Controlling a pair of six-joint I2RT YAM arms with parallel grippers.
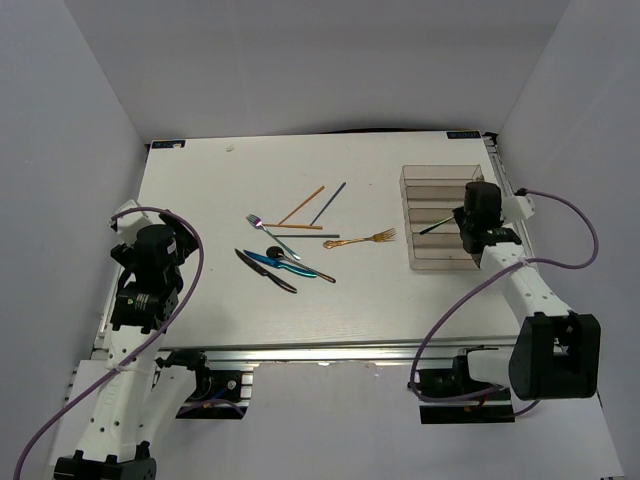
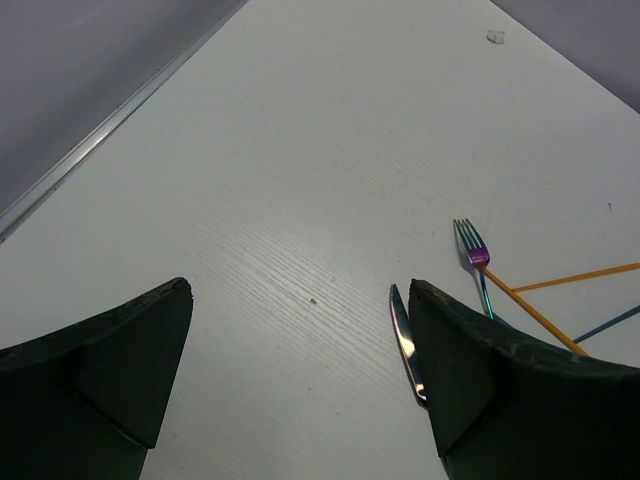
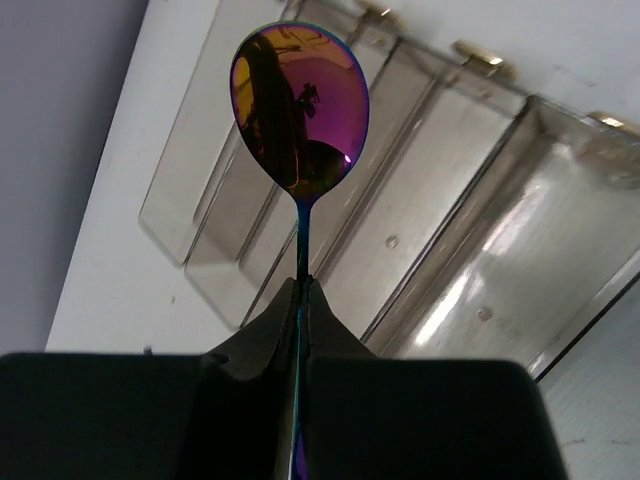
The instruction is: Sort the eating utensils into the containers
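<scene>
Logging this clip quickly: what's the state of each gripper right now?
Left gripper: open, holding nothing.
Right gripper: closed on the iridescent spoon.

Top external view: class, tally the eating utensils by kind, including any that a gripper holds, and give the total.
Forks: 2, gold fork and iridescent fork
Knives: 2, black knife and blue knife
Spoons: 2, dark spoon and purple spoon held by the right gripper
Chopsticks: 4, two orange chopsticks and two dark chopsticks
Total: 10
</scene>
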